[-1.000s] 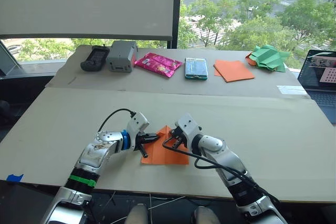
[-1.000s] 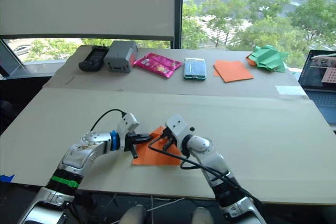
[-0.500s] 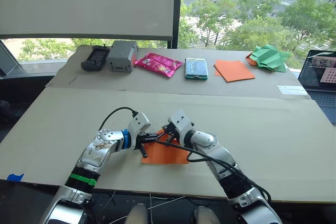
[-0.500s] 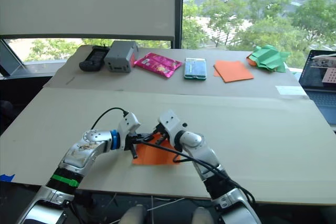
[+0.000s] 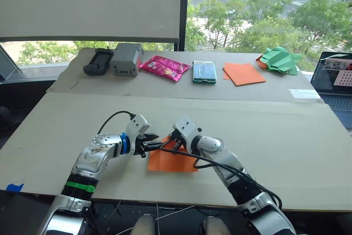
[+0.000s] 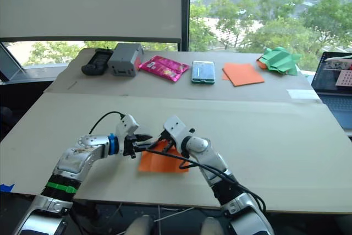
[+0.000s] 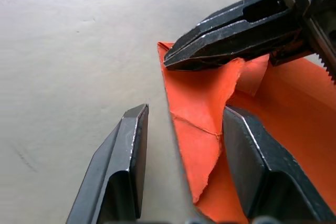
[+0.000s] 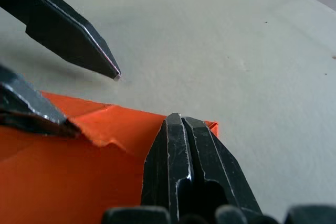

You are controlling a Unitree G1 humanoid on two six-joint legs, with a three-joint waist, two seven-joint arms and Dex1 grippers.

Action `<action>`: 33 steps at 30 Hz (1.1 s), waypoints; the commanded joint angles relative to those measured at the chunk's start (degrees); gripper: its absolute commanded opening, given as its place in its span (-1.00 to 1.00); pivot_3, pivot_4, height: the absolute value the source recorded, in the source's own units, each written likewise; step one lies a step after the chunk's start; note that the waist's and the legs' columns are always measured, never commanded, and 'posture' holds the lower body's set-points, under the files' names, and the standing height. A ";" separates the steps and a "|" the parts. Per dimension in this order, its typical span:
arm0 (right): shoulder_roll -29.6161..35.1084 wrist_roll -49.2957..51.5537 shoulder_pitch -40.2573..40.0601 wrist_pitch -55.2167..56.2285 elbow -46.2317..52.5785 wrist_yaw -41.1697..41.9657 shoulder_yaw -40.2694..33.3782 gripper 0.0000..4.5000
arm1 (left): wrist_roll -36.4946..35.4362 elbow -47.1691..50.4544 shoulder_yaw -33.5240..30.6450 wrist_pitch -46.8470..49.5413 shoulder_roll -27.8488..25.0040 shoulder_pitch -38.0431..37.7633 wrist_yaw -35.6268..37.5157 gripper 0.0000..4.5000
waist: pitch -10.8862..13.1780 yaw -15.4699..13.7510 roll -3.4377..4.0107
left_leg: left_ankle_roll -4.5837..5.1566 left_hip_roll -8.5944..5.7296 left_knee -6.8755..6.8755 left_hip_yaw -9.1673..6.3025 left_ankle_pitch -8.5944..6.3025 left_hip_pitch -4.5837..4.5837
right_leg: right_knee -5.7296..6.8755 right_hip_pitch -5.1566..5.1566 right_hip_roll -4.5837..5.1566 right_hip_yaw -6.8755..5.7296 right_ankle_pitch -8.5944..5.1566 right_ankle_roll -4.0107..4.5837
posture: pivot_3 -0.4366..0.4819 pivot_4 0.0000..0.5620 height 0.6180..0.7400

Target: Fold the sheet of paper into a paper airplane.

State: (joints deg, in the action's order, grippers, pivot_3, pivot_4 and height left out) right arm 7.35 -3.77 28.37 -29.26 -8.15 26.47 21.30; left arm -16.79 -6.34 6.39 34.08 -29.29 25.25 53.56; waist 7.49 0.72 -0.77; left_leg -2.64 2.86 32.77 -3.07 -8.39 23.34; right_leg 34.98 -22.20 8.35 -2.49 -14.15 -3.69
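- The sheet of paper [image 5: 173,159] lies flat near the front edge of the big table [image 5: 286,147], right in front of the robot. It is orange, and part of it is folded over.
- The left gripper [image 5: 152,143] is at the paper's left far corner. Its two black fingers [image 7: 123,166] are apart (one sits over bare table, the other rests on the orange paper). The raised paper edge stands between them.
- The right gripper [image 5: 170,140] is at the same corner, just beside the left one. Its fingers [image 8: 181,166] are pressed together, holding down the corner of the paper from above.
- The two grippers point at each other, with their tips very close.
- Far back on the table there is a row of things. From left to right: a black device [image 5: 99,61], a gray box [image 5: 126,59], a pink snack bag [image 5: 165,67] and a blue-green pack [image 5: 204,71].
- Next come some smooth orange sheets [image 5: 243,73], then a pile of green crumpled paper [image 5: 281,60].
- A laptop [image 5: 335,81] sits at the far right edge.
- Behind it all is a window with green trees [image 5: 264,20] outside, and a white blind [image 5: 91,4] hangs on the left.
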 commanded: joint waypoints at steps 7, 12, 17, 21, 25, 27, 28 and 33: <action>0.42 -0.87 -0.68 -2.07 -1.45 -0.54 -0.13 -1.00 | -4.36 -3.27 -2.95 0.87 1.91 6.04 1.81 -0.99 | 0.00 0.01 -0.01 | 0.01 0.00 0.00 0.01 0.01 0.00 | 0.00 0.01 0.00 0.00 0.00 0.00 | -0.05 -0.47 0.38; 0.55 -0.80 -0.92 -2.43 -1.06 -0.76 -0.37 -1.00 | -0.13 -7.55 0.45 -2.13 3.15 7.91 -0.31 -0.99 | -0.01 -0.04 -0.01 | 0.03 -0.01 0.00 0.00 0.02 -0.02 | 0.03 0.03 -0.02 0.00 0.01 -0.01 | -0.05 -0.47 0.38; 0.47 -0.78 -0.92 -2.56 -1.13 -0.89 -0.35 -1.00 | 5.13 -12.73 4.47 -6.88 5.14 9.29 -1.60 -0.99 | -0.01 -0.09 -0.02 | 0.04 -0.02 0.01 0.01 0.03 0.01 | 0.01 0.04 -0.02 0.00 0.01 -0.01 | -0.05 -0.47 0.38; 0.41 -0.79 -0.93 -2.73 -0.98 -1.01 -0.32 -1.00 | 7.18 -14.57 6.11 -8.98 6.24 9.55 -1.08 -0.99 | -0.01 -0.05 -0.02 | 0.13 -0.02 0.01 0.00 0.08 0.00 | 0.04 0.03 -0.02 0.00 0.01 -0.01 | -0.05 -0.47 0.38; 0.36 -0.86 -1.06 -3.02 -0.61 -1.13 -0.28 -1.00 | 11.12 -17.22 8.24 -11.80 5.88 8.98 -1.56 -0.99 | -0.03 -0.21 -0.01 | 0.05 -0.02 0.01 0.01 0.03 -0.01 | 0.02 0.06 -0.02 0.00 0.01 -0.01 | -0.05 -0.47 0.38; 0.40 -0.85 -1.19 -3.21 -0.35 -1.12 -0.20 -1.00 | 12.37 -17.77 9.08 -13.08 5.64 8.51 -1.17 -0.99 | -0.09 -0.31 0.01 | 0.04 -0.02 0.01 0.01 0.02 -0.02 | 0.02 0.07 -0.02 0.00 0.01 -0.01 | -0.05 -0.47 0.38; 0.42 -0.86 -1.29 -3.30 -0.22 -1.14 -0.15 -1.00 | 12.92 -17.47 9.68 -13.36 5.41 7.99 -0.70 -0.99 | -0.12 -0.34 0.02 | 0.03 -0.02 0.01 0.01 0.02 -0.02 | 0.02 0.07 -0.02 0.00 0.01 -0.01 | -0.05 -0.47 0.38; 0.36 -0.90 -1.66 -3.59 0.28 -1.32 0.11 -1.00 | 15.24 -16.78 12.21 -14.48 3.97 5.58 0.99 -0.99 | -0.27 -0.20 0.12 | 0.03 -0.01 0.01 0.01 0.02 -0.03 | 0.02 0.07 -0.02 0.00 0.01 -0.01 | -0.05 -0.47 0.38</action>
State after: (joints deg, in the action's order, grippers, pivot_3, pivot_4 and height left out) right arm 7.35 -3.82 27.87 -30.66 -7.30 25.27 21.10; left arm -4.19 -21.68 15.80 18.67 -24.49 33.22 53.33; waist 7.22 0.52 -0.66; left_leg -2.61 2.85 32.78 -3.06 -8.37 23.30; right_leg 35.01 -22.12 8.33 -2.48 -14.15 -3.69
